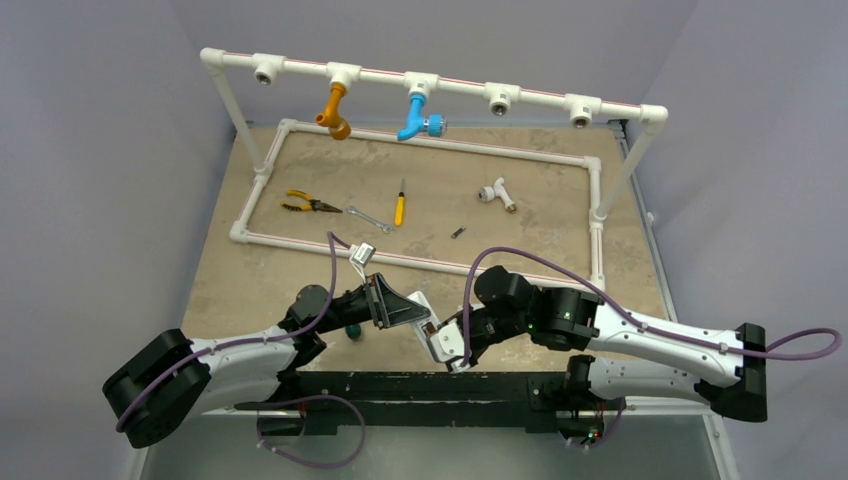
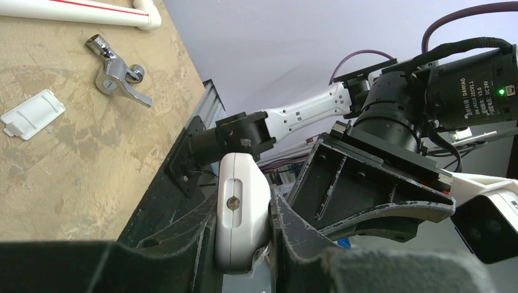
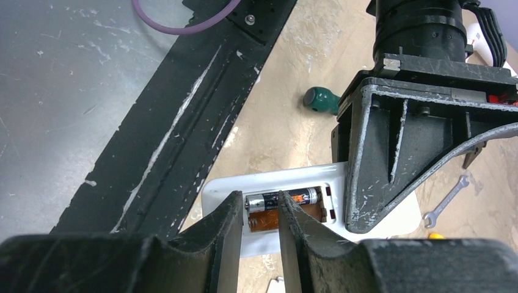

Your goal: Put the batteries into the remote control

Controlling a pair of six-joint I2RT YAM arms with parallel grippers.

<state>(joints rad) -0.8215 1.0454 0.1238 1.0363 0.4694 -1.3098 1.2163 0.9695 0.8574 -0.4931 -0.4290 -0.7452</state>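
White oblong plastic remote control is held clear of the tan table at its near edge, between the two arms. The left gripper is clamped firmly across the remote's body. The dark recessed bay faces the right wrist camera. One dark grey cylindrical battery lies in the bay's far slot. The near slot shows bare copper-coloured metal and appears empty.

The right gripper hangs directly over that battery, its fingers a narrow gap apart and gripping nothing visible. Whether the tips touch the battery cannot be told.

Assessment: the step in hand is seating the first battery, so the task looks about half done. The second small dark battery lies far out on the table, well apart from the remote. The next move calls for the right arm to lift away, pinch that slim cylinder cleanly, and place it in the empty near slot. The small flat white rectangular cover lies off on the table.
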